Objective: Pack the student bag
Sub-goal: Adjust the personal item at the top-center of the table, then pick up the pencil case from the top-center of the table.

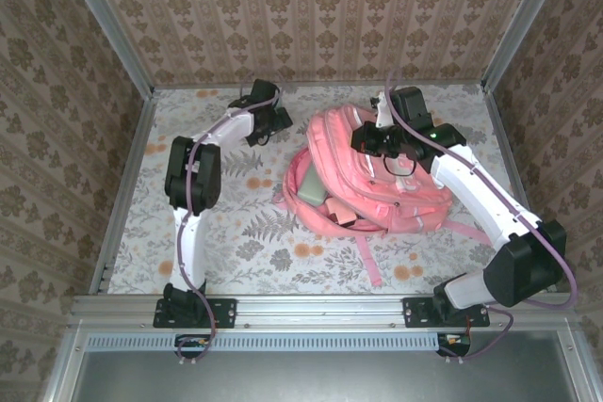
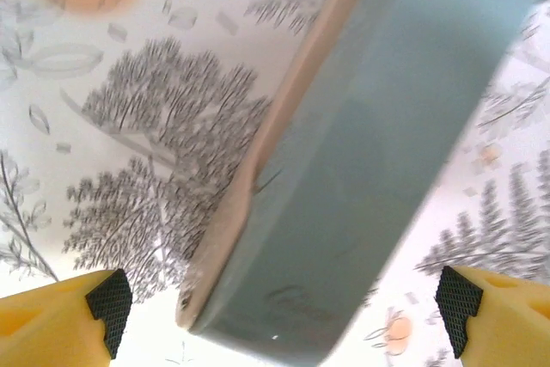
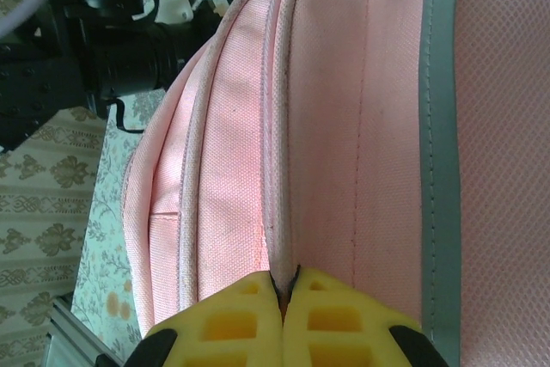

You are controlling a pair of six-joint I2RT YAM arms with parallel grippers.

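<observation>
Left side first: my left jaws stand wide apart, low over the counter [image 1: 226, 233] near its far edge, left of the bag [image 1: 377, 171]. Each black pad [image 2: 110, 298] sits at an outer side of my wrist view. Between them, touching neither, lies a flat blue thing [image 2: 369, 152] with a tan edge. Book or case, I can't tell. It lies flat on the counter's flowered cloth and runs slantwise across the gap.

Over to the right: my right jaws are together, clamped on the bag. The yellow fingers [image 3: 344, 324] meet tip to tip, with a pink seam pinched between them. A grey stripe [image 3: 443, 126] runs down the fabric just beside that grip.

The bag itself lies flat on the right half of the counter, from the middle toward the far edge. Its mouth gapes toward the left. A grey-green item [image 1: 311, 190] shows just inside that opening. A pink strap [image 1: 367, 256] trails off toward the counter's near edge. My right arm [image 1: 480, 195] reaches in from the near right corner, its wrist above the bag's far end.
</observation>
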